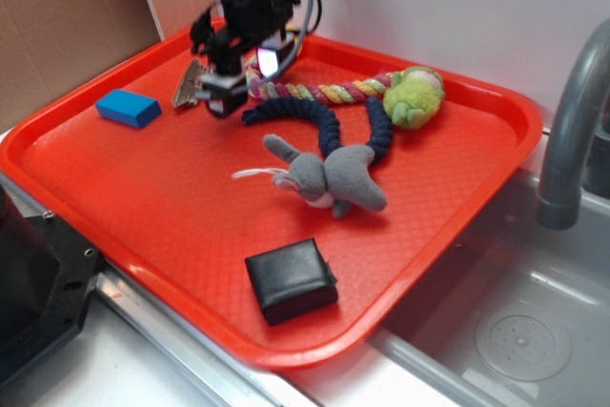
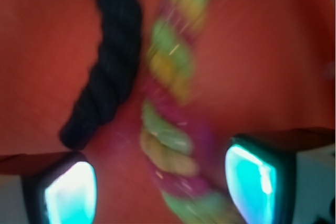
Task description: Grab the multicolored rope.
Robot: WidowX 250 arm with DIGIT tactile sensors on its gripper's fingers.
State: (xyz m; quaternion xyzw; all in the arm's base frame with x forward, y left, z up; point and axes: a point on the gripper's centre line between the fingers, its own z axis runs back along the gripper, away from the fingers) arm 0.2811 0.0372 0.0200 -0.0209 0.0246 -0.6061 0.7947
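Navy rope [image 1: 329, 126], plush mouse [image 1: 329, 176], blue block [image 1: 128, 108]

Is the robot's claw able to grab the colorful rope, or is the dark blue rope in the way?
Probably yes. The gripper is open, and the multicolored rope runs between its fingers. The navy rope lies just beside it, not across it.

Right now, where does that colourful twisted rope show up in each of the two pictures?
Exterior view: the multicolored rope lies at the tray's far side, running from under the gripper to the green plush ball.
Wrist view: the rope, blurred, runs down the middle, between the two glowing fingertips.
Shared landmark: the navy rope, lying right beside it.
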